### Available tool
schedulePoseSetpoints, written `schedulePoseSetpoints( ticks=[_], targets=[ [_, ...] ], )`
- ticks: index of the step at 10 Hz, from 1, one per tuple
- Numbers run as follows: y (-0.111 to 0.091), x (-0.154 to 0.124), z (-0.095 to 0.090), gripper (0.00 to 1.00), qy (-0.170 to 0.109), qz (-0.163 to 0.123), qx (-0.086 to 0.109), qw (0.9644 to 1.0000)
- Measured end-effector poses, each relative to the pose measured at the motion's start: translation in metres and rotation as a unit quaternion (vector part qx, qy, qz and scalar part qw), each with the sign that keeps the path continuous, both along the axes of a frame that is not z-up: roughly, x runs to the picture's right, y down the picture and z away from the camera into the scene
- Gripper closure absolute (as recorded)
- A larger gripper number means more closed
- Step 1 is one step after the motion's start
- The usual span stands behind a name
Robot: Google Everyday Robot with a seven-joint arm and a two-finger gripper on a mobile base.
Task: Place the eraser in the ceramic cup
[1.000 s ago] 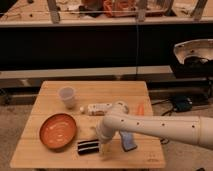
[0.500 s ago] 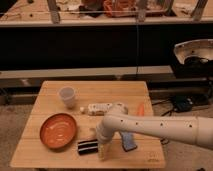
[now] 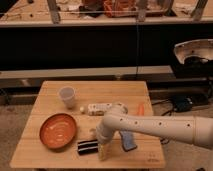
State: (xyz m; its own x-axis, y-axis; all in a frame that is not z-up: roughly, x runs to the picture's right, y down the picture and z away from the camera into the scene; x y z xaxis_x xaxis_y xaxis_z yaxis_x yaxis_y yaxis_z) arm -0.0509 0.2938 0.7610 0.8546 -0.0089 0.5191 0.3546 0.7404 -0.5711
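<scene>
The gripper (image 3: pixel 103 149) is lingering unmoved at one end of the eraser (image 3: pixel 87 147), which is still lying on the desk (image 3: pixel 125 92); I cannot tell its grip.

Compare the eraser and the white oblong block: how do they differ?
The eraser is black with thin white stripes; the white oblong block is pale with small marks. The eraser lies near the table's front edge; the block sits mid-table, nearer the ceramic cup. The gripper is down beside the eraser, well clear of the block. Both lie flat.
</scene>
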Motion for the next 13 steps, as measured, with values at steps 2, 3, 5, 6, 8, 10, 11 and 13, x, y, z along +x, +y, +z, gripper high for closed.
schedulePoseSetpoints(
  ticks=[2,3,5,6,8,10,11,13],
  targets=[
    [0.0006,-0.0001,0.001,0.2,0.0,0.002,-0.003,1.0],
    [0.0013,-0.001,0.0018,0.2,-0.003,0.001,-0.005,1.0],
    [0.0019,-0.0006,0.0026,0.2,-0.003,0.001,-0.008,1.0],
    [0.0023,-0.0004,0.0033,0.2,-0.004,0.002,-0.01,0.9999],
    [0.0022,-0.0009,0.0042,0.2,-0.005,0.004,-0.011,0.9999],
    [0.0023,-0.0021,0.0046,0.2,-0.007,0.004,-0.013,0.9999],
    [0.0027,-0.0018,0.0049,0.2,-0.007,0.004,-0.014,0.9999],
    [0.0031,-0.0011,0.0059,0.2,-0.008,0.005,-0.016,0.9998]
  ],
)
